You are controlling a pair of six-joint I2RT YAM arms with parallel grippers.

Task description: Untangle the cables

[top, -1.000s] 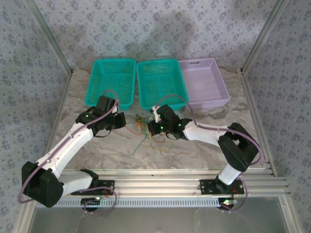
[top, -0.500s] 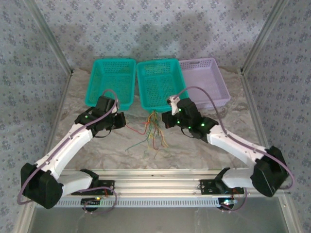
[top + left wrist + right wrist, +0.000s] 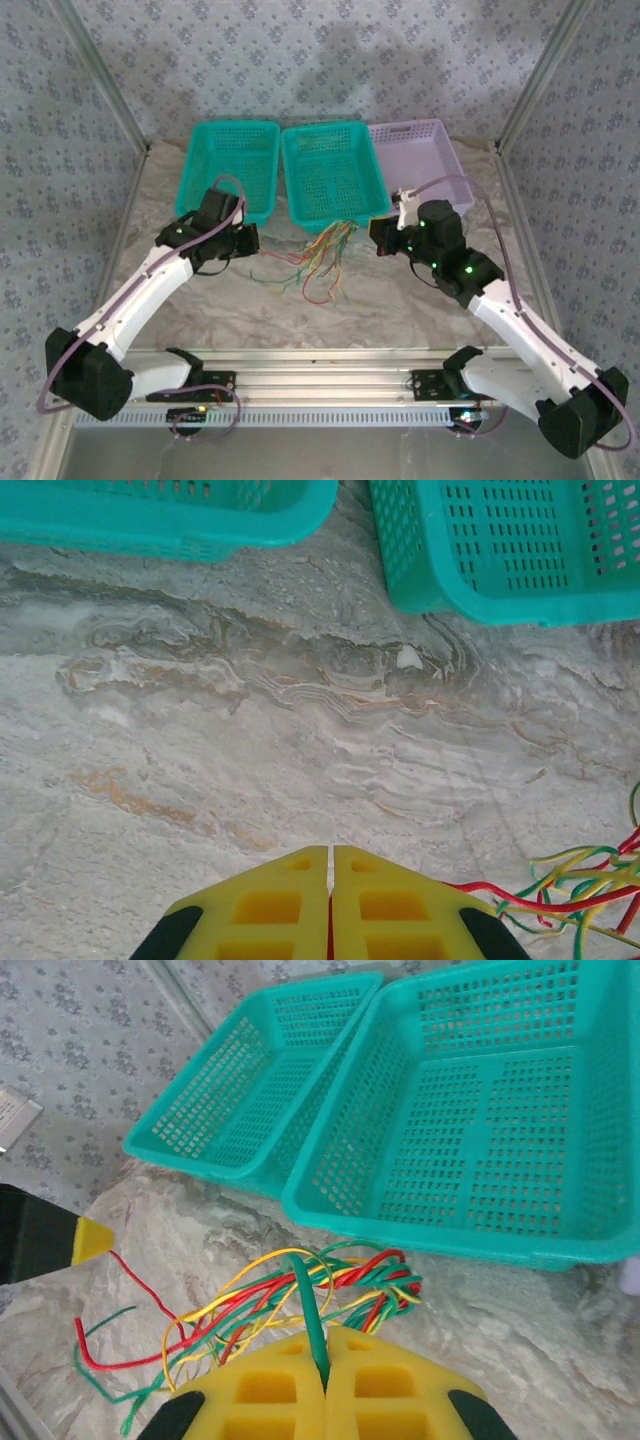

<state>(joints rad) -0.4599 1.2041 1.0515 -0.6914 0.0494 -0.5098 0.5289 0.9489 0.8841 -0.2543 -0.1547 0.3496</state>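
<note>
Three baskets line the far side of the table (image 3: 420,300): left teal basket (image 3: 192,172), middle teal basket (image 3: 293,172), and lilac basket (image 3: 455,172) on the right. Cables (image 3: 320,262) lie in a loose red, green and yellow bundle on the table, just near of the middle teal basket, between the two grippers. In the top view the strands are too fine to follow singly, and both sets of fingers are hidden under the wrist bodies.

Left gripper (image 3: 331,852) is clenched, with a red cable (image 3: 480,888) pinched in the seam and running off right. The rest of the bundle is cut off at the right frame edge in the left wrist view. Right gripper (image 3: 325,1336) is clenched on a green cable (image 3: 305,1305), which rises from the seam into the bundle.

The right wrist view also catches a yellow fingertip (image 3: 95,1241) of the left gripper at far left, with the red cable leading from it toward the bundle. A pale tag at that view's left edge is cut off and unreadable. The lilac basket is a sliver at the right edge there.
</note>
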